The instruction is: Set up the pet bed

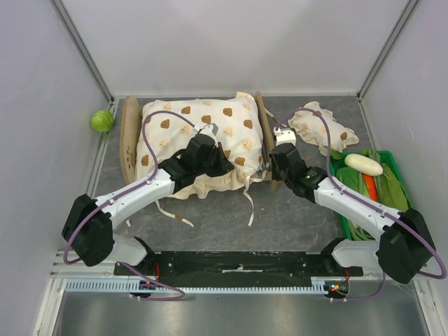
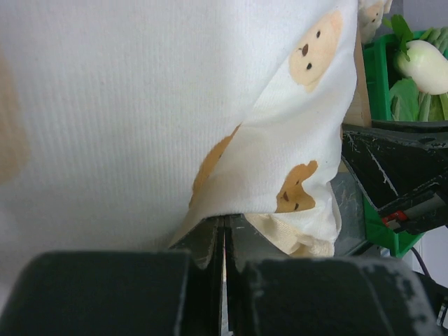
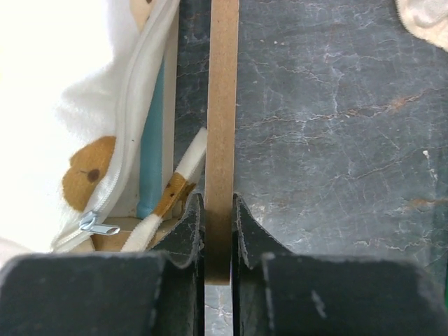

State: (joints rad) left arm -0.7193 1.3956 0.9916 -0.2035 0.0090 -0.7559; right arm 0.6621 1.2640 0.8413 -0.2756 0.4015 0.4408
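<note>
I have right gripper (image 3: pixel 218 210) clamped narrow on thin wooden end board (image 3: pixel 222 105) of small light-wood pet bed (image 1: pixel 129 140). Board's long axis runs straight away from jaws. Bed sits mid-table under cream bear-print cushion (image 1: pixel 210 115). Left gripper (image 2: pixel 224 234) closed, seemingly pinching cushion fold. Right arm nearer frame.

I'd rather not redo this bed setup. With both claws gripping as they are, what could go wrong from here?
The right claw pinches only a thin wooden panel of the pet bed; a pull could make it slip off or tip the frame.
The left claw grips just a fold of the cushion, which may slide out.
A loose tie lies beside that panel and could get trapped.
</note>
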